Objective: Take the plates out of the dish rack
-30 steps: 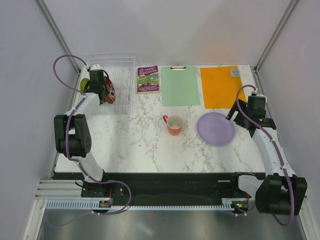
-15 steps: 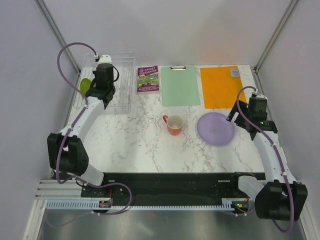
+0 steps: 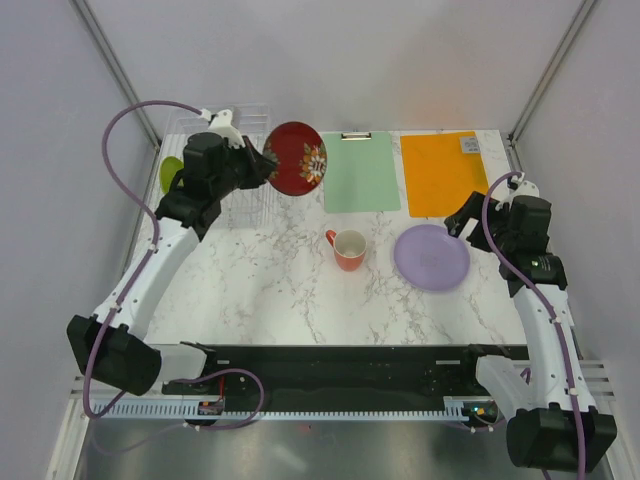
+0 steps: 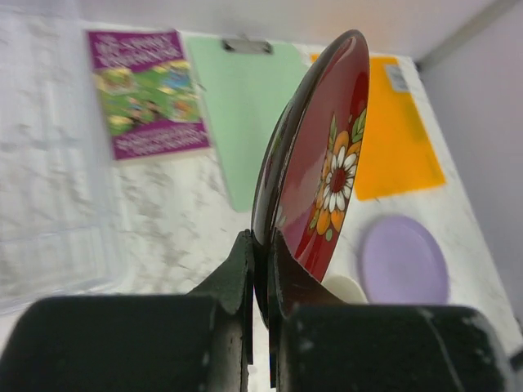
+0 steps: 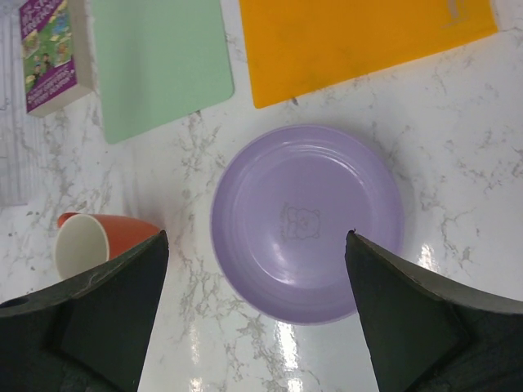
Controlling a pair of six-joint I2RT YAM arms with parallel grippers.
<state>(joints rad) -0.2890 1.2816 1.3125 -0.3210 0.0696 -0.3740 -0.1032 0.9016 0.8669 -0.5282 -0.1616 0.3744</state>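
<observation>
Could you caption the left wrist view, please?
Left gripper holds the round red floral plate on edge by its rim.

Left gripper point(image 3: 262, 160) is clamping the red floral plate point(image 3: 297, 158) by its rim, holding it on edge in the air just right of the dish rack point(image 3: 245, 205). Lime green plate point(image 3: 171, 173) is showing at the rack's left end. Lavender plate point(image 3: 432, 257) is lying flat on the table point(image 3: 270, 290), with the right gripper point(image 3: 465, 222) hovering at its right edge, jaws spread. Orange mug point(image 3: 347, 249) is standing mid-table.
</observation>
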